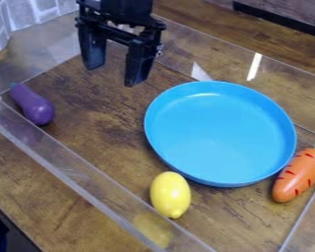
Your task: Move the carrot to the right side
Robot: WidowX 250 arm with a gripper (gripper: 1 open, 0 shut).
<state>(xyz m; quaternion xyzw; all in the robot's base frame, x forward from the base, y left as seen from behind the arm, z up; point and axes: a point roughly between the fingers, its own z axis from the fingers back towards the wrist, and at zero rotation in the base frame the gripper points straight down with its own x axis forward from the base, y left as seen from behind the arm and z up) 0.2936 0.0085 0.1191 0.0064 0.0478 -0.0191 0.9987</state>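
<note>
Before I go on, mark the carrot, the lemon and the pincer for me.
carrot (301, 174), camera view, middle of the orange body
lemon (171, 194), camera view, centre of the yellow skin
pincer (114, 69), camera view, gap midway between the two dark fingertips
</note>
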